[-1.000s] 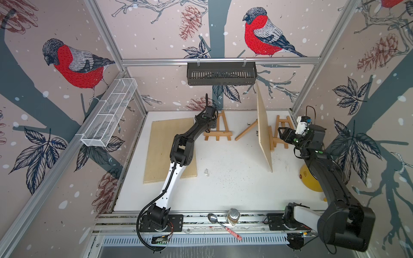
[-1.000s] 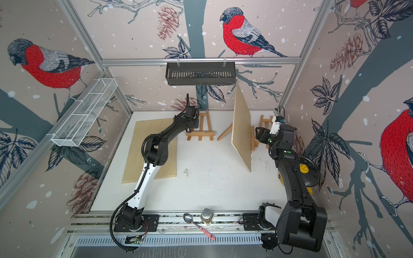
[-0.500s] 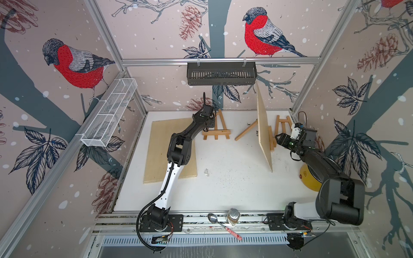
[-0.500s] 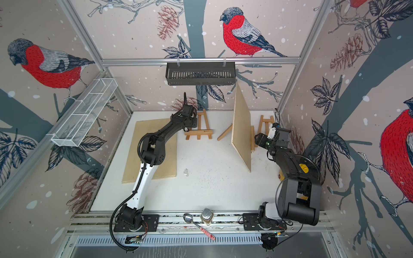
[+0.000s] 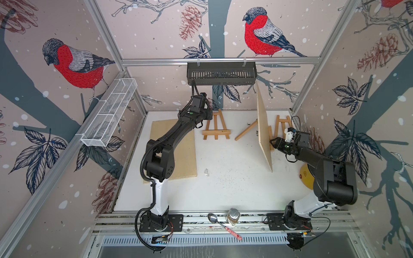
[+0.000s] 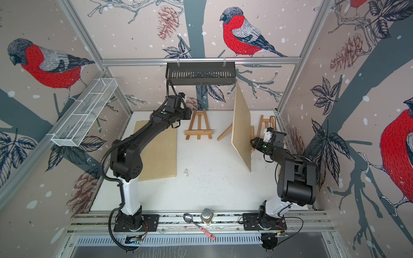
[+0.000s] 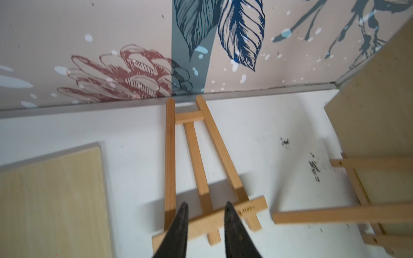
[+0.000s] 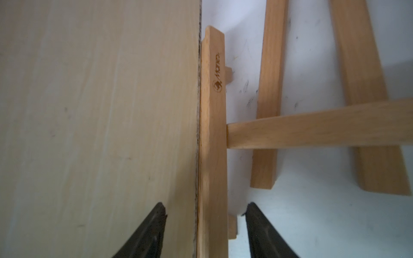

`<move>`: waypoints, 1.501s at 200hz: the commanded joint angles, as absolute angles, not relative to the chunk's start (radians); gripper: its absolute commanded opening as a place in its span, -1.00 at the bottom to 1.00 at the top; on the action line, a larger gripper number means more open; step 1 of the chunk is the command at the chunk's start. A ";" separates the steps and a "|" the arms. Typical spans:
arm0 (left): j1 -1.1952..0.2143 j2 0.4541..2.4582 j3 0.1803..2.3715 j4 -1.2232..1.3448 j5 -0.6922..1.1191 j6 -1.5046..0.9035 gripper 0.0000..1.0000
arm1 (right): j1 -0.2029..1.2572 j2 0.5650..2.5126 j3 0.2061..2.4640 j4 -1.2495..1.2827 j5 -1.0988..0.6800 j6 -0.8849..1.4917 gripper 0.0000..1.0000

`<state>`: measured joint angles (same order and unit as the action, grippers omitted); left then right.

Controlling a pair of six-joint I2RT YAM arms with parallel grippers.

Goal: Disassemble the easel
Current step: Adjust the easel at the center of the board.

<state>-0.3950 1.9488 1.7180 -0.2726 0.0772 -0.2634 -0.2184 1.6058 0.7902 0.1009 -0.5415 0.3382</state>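
A small wooden easel (image 5: 215,127) (image 7: 196,152) lies flat near the back wall. My left gripper (image 7: 205,208) (image 5: 206,115) hovers open over its ledge (image 7: 251,209), holding nothing. A second easel (image 5: 282,125) stands at the right and carries an upright pale board (image 5: 263,129) (image 8: 100,111). Its rear leg (image 5: 245,133) sticks out to the left of the board. My right gripper (image 8: 205,207) (image 5: 273,142) is open and low. One finger is in front of the board's face and the other is beyond the ledge (image 8: 212,134), both apart from the wood.
A second pale board (image 5: 174,149) lies flat on the left of the table. A yellow object (image 5: 305,176) sits behind the right arm. A spoon (image 5: 220,224) and a jar (image 5: 232,216) rest on the front rail. A black basket (image 5: 221,73) and a white wire basket (image 5: 109,116) hang on the walls.
The right arm has dropped and reached in to the foot of the standing board. Both grippers' jaws have narrowed. The left gripper has risen well up off the easel.
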 commanded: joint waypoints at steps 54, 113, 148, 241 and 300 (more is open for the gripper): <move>-0.438 1.528 1.279 -0.058 0.074 -0.316 -0.42 | -0.219 1.653 0.768 0.188 -0.578 0.361 0.00; -0.438 1.344 1.100 -0.070 -0.038 -0.356 -0.41 | -0.219 1.687 0.764 0.183 -0.586 0.348 -0.41; -0.437 1.280 1.078 -0.088 -0.080 -0.357 -0.41 | -0.212 1.664 0.739 0.156 -0.581 0.342 -0.59; -0.437 1.176 1.015 -0.078 -0.086 -0.354 -0.40 | -0.193 1.453 0.590 0.040 -0.569 0.302 -0.64; -0.438 1.156 1.036 -0.132 -0.039 -0.374 -0.38 | -0.065 1.345 0.543 0.045 -0.520 0.369 -0.64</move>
<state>-0.4377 1.1667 1.0222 -0.1196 -0.0734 -0.3527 -0.1127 1.3693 0.5503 0.0437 -0.5308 0.3492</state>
